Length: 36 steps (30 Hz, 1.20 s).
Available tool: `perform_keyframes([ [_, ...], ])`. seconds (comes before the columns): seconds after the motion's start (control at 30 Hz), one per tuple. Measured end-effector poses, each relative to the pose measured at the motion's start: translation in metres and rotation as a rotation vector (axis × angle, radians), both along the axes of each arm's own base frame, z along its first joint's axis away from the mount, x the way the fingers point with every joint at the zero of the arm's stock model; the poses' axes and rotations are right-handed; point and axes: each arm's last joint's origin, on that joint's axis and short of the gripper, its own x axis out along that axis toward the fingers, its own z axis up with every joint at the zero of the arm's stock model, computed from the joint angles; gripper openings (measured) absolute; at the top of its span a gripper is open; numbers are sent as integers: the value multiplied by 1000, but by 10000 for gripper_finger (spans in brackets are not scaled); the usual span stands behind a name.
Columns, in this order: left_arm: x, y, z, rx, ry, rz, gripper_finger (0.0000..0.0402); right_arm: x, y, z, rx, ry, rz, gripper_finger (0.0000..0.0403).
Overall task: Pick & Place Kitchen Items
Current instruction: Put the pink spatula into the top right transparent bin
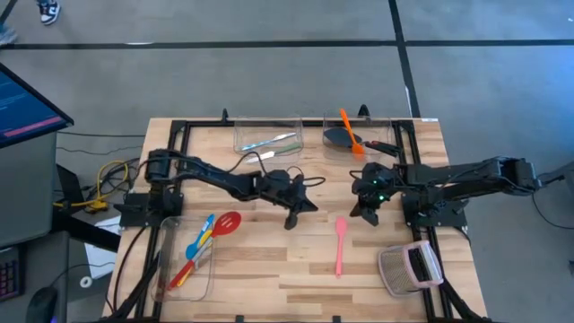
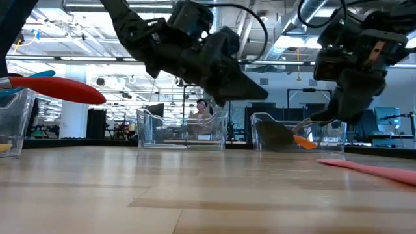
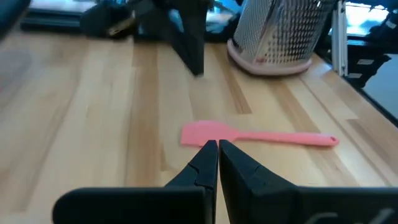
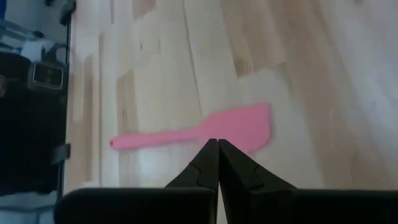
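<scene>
Pink spatula (image 1: 341,246) between 2 arms

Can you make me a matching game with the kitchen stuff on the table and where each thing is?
Things:
1. pink spatula
2. orange spatula
3. red slotted spoon
4. silvery cutlery

Places:
A. in the clear bin at the back, on the left arm's side
B. flat on the bare wood between both pincers
C. sticking out of the front-left bin
D. leaning out of the back bin on the right arm's side

Pairs: 1-B, 2-D, 3-C, 4-A
</scene>
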Motion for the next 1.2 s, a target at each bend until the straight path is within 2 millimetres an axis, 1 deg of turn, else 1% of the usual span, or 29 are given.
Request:
perform_keyframes([
  [0.07, 4, -3, -9, -21, 26, 2, 3, -4, 1, -4, 28, 25, -1, 0],
  [0.23, 22, -15, -34, -45, 73, -17, 3, -2, 3, -11, 44, 77, 13, 0],
  [0.37, 39, -24, -43, -48, 67, -34, 3, 4, 6, -19, 49, 107, 33, 0],
  [0.47, 47, -28, -46, -62, 67, -38, 3, 10, 9, -27, 50, 118, 49, 0],
  [0.53, 47, -30, -47, -64, 69, -41, 3, 15, 11, -30, 53, 105, 67, 0],
  [0.63, 47, -32, -48, -74, 75, -41, 3, 26, 15, -32, 83, 35, 107, 0],
  [0.7, 46, -33, -49, -86, 91, -37, 3, 30, 17, -35, 93, 29, 105, 0],
  [0.8, 46, -36, -50, -86, 105, -42, 3, 31, 19, -42, 94, 65, 107, 0],
  [0.97, 45, -40, -51, -84, 108, -48, 3, 34, 17, -54, 70, 127, 60, 0],
  [1.2, 45, -40, -51, -84, 114, -48, 3, 37, 17, -63, 97, 166, 45, 0],
])
